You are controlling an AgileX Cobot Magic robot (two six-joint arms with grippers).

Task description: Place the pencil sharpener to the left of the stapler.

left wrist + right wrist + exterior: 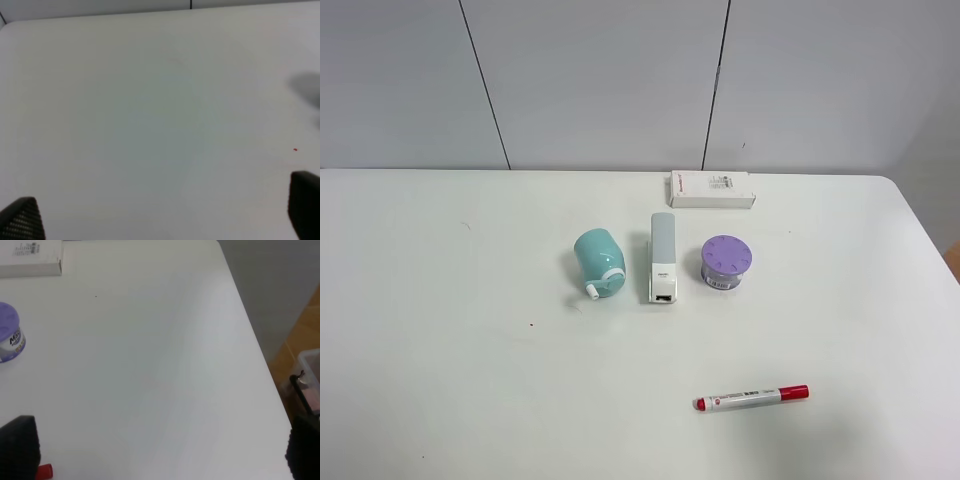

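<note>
The teal pencil sharpener (598,262) lies on the white table (440,330), its white crank knob toward the front. Just to its right stands the long white stapler (662,257) with a grey-blue top; a narrow gap separates them. Neither arm shows in the exterior high view. My left gripper (160,215) is open over bare table, with only its black fingertips (22,220) visible at the picture's edges. My right gripper (160,450) is open too, above the table near its right edge. Neither wrist view shows the sharpener or the stapler.
A purple round-lidded container (726,262) (9,337) sits right of the stapler. A flat white box (711,189) (30,259) lies behind it. A red-capped marker (752,397) lies at the front right; its cap (44,470) shows in the right wrist view.
</note>
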